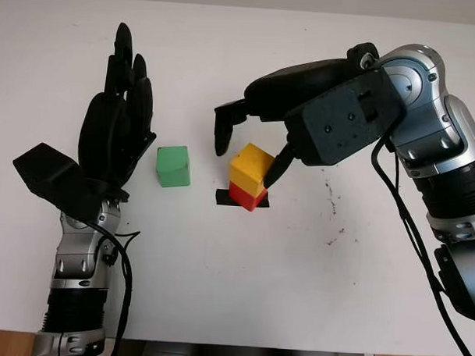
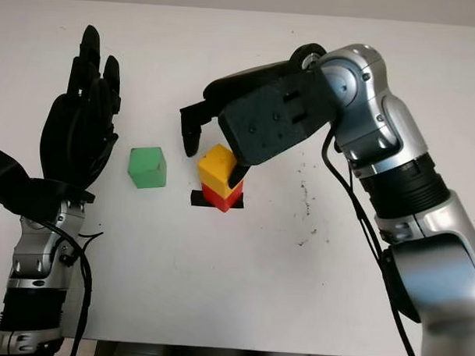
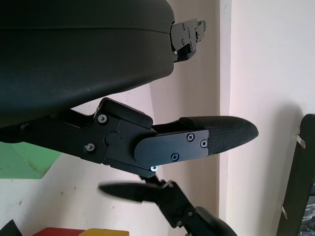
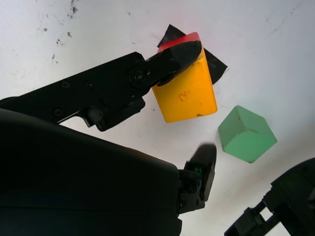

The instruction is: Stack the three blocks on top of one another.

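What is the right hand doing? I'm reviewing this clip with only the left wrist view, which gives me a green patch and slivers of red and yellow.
Observer: The right hand hangs over the yellow block. One finger touches the block's side and another stands clear of it, so it has no grip.
Operator: Is yellow on red?
Observer: Yes. It sits a little askew on the red block, which is on a black tape mark.
Operator: And the green one?
Observer: The green block stands alone on the table, between the stack and the open left hand.
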Controlling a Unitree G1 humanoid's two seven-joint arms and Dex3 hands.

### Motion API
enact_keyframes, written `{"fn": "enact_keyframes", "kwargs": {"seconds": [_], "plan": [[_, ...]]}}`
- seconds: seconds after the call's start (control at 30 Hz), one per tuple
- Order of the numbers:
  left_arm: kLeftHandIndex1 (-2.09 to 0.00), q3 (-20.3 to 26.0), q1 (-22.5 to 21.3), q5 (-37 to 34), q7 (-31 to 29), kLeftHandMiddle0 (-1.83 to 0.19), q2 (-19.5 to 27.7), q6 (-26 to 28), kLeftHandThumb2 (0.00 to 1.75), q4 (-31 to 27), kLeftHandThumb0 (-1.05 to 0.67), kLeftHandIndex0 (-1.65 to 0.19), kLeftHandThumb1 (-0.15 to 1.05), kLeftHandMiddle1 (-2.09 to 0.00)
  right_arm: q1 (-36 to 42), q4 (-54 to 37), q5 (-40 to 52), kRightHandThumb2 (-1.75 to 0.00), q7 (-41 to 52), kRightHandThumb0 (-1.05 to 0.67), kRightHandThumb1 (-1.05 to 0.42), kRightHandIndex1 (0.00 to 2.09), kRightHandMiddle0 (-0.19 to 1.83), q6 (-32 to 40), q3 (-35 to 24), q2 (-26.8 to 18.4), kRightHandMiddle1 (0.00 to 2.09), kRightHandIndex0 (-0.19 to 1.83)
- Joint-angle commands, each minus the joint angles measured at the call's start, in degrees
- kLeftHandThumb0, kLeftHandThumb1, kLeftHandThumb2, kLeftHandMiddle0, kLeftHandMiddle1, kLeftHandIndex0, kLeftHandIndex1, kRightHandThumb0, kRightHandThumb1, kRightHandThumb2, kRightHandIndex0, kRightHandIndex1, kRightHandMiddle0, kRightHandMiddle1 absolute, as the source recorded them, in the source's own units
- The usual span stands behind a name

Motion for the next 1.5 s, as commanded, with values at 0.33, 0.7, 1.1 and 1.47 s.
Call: {"fn": "enact_keyframes", "kwargs": {"seconds": [0.33, 0.7, 1.1, 1.47], "plan": [[0.0, 0.0, 1.2, -0.1, 0.4, 0.19, -0.3, -0.3, 0.54, -0.5, -0.81, 0.19, 1.05, 0.0, -1.8, -1.6, 1.6, -0.05, 2.9, -0.79, -0.83, 0.0, -0.19, 3.3, -3.8, -4.6, 0.01, -0.19], [0.0, 1.3, 1.8, -0.7, -0.6, 0.19, 1.1, -0.9, 0.5, -0.6, -0.81, 0.19, 1.05, 0.0, 7.5, -4.6, 12.0, -0.17, -12.3, -0.88, -1.04, 0.05, -0.06, 10.7, -23.3, -6.9, 0.07, -0.12], [-0.14, 0.4, 1.9, 17.4, 3.4, -0.39, 11.6, -7.1, 0.22, 1.3, -0.74, -0.32, 1.05, -0.06, 29.2, -10.2, 25.4, -0.56, -32.5, -0.76, -1.05, 0.03, -0.11, 12.4, -34.5, 2.7, 0.03, -0.12], [-0.03, -5.2, 3.8, 33.6, -4.9, 0.02, 25.0, -1.8, 0.15, -6.9, -0.94, -0.14, 1.05, -0.02, 37.3, -12.9, 26.9, -0.68, -45.6, -0.77, -1.05, 0.0, -0.19, 17.2, -34.5, 10.9, 0.0, -0.19]]}}
